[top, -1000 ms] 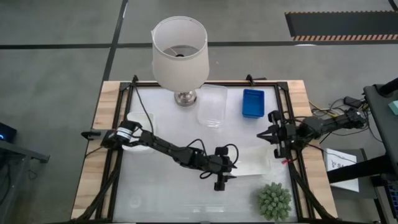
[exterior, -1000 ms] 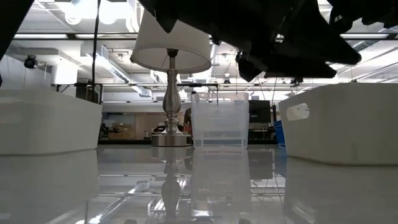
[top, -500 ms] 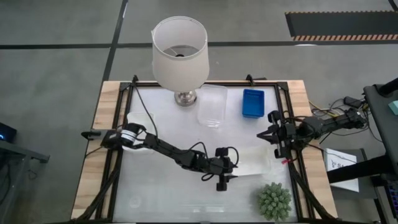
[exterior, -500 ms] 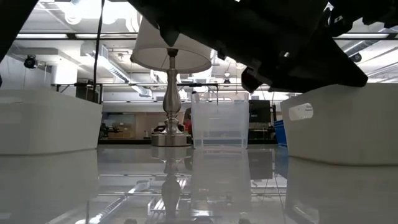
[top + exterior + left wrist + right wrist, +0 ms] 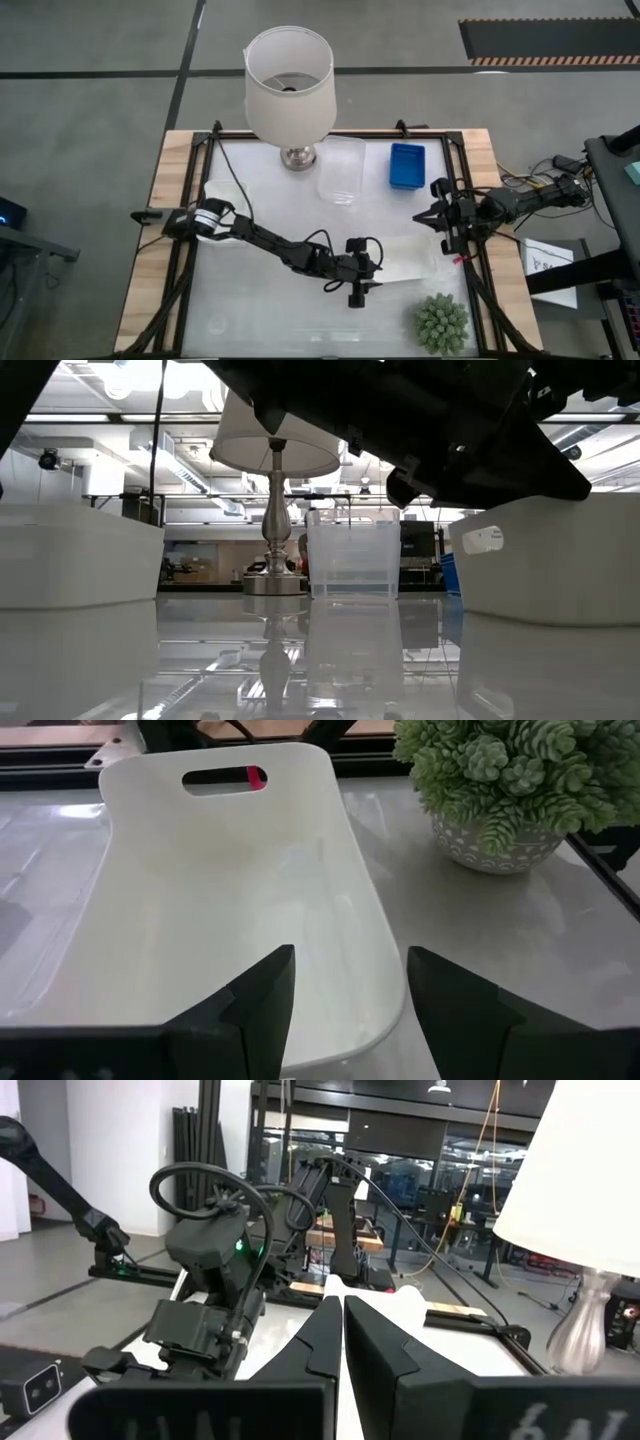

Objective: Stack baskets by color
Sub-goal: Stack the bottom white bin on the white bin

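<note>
One table (image 5: pixel 200 310) carries everything; on it stand one lamp (image 5: pixel 289 85) with a white shade, far across from the left gripper (image 5: pixel 357 285), and one spiky green plant (image 5: pixel 441 322) in a pale pot just beyond that gripper's fingertips to one side; four baskets can be counted: two white, one clear, one blue.

The white basket (image 5: pixel 230 900) with a handle slot lies directly ahead of the left gripper, its near rim passing between the spread fingers (image 5: pixel 262 995), one inside the wall and one outside, though contact cannot be told; the second white basket (image 5: pixel 222 195) sits back by that arm's base; the clear basket (image 5: pixel 341 170) stands far ahead beside the lamp; the blue basket (image 5: pixel 406 165) lies near the right gripper (image 5: pixel 437 215).

The left arm reaches low and long across the table; the right arm waits at the table's right edge, its fingers (image 5: pixel 325 1335) pressed together on nothing.
</note>
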Robot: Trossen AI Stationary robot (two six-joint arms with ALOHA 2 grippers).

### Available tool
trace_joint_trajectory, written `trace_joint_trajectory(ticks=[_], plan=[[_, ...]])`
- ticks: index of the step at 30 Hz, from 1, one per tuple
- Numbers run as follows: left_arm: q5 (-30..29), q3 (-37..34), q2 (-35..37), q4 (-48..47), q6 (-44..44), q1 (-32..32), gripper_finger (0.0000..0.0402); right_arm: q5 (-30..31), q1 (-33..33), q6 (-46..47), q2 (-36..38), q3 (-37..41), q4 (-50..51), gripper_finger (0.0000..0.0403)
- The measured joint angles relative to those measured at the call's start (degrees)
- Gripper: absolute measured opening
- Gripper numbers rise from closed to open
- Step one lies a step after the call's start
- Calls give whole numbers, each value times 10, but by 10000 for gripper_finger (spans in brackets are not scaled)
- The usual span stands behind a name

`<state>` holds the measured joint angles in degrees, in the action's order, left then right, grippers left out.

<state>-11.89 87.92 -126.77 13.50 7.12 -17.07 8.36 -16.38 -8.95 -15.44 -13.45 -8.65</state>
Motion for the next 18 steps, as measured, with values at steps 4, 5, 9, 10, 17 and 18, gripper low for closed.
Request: trace_joint_trajectory(ticks=[4,5,9,10,17,18], plan=[[-6,0,-1,0,0,0,179,0,0,0,0,0,3,9],[-6,-1,-1,-1,0,0,179,0,0,0,0,0,3,9],[-7,-1,-1,-9,0,0,174,0,0,0,0,0,3,9],[-7,-1,-1,-10,0,0,168,0,0,0,0,0,3,9],[-7,-3,1,-32,2,-2,82,0,0,0,0,0,6,9],[-7,-4,2,-40,3,-2,67,0,0,0,0,0,8,9]])
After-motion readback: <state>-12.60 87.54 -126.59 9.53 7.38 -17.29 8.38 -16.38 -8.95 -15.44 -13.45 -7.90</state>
